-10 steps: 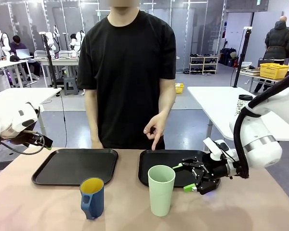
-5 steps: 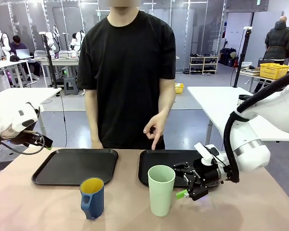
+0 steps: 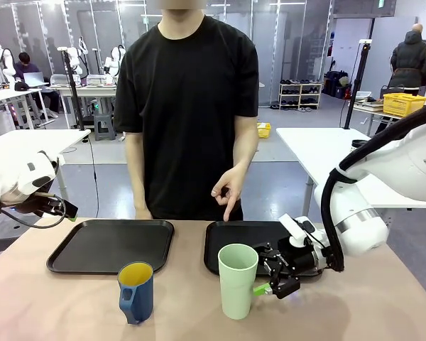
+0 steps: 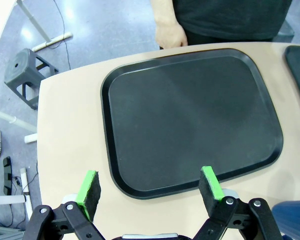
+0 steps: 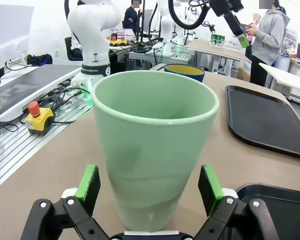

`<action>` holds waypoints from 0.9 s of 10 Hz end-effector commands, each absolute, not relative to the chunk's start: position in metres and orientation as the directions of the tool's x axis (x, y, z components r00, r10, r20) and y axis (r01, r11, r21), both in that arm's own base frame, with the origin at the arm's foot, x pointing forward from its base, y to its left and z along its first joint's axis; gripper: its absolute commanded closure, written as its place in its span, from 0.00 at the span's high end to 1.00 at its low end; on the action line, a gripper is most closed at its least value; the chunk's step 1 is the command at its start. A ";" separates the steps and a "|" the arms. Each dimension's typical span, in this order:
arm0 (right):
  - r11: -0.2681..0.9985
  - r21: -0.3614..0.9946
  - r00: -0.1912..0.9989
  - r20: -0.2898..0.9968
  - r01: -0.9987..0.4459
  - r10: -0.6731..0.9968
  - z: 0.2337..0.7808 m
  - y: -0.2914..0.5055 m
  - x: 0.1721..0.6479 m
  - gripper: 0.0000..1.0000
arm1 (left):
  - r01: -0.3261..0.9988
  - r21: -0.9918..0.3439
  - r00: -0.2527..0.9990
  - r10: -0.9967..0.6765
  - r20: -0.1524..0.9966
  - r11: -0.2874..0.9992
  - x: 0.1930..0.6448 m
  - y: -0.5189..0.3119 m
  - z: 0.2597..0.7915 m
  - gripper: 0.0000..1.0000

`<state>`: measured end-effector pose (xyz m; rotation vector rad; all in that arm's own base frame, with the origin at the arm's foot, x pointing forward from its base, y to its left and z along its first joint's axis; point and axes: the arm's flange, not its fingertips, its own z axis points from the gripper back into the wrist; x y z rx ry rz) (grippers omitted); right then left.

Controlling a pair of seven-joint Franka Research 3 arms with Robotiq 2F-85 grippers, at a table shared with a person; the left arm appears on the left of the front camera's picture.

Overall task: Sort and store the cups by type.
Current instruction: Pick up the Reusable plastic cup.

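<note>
mint-green tumbler [image 3: 238, 280]: plain, handleless, tapered; stood upright, long axis vertical, mouth up; set just robot-side of right tray [image 3: 234, 233] | right gripper [image 3: 267, 270]: spread wide, tumbler flanked, untouched | left gripper [image 4: 150, 186]: spread wide, nothing held

The pale mint-green tumbler [image 3: 238, 281] stands upright on the bare table [image 3: 341, 316] in front of the right black tray [image 3: 234, 236], and the dark blue mug [image 3: 135, 292], yellow inside, stands well to its left in front of the left black tray [image 3: 112, 245]. The right gripper [image 3: 265, 270] lies low and level just beside the tumbler's right side, jaws spread, one green pad near the tumbler's wall. The person's hand [image 3: 228, 190] points a finger down at the right tray's far edge.
</note>
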<state>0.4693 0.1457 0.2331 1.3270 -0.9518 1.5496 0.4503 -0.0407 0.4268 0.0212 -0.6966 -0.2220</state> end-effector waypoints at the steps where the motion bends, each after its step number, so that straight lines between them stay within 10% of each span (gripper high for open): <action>1: -0.346 -0.036 -0.072 0.993 -0.938 0.094 0.228 0.152 0.475 1.00 | 0.192 0.091 0.744 -0.206 0.636 0.977 0.451 -0.039 0.428 1.00; 9: -0.431 -0.032 -0.059 0.997 -0.902 0.051 0.218 0.172 0.473 1.00 | 0.192 0.091 0.744 -0.206 0.636 0.977 0.451 -0.039 0.428 1.00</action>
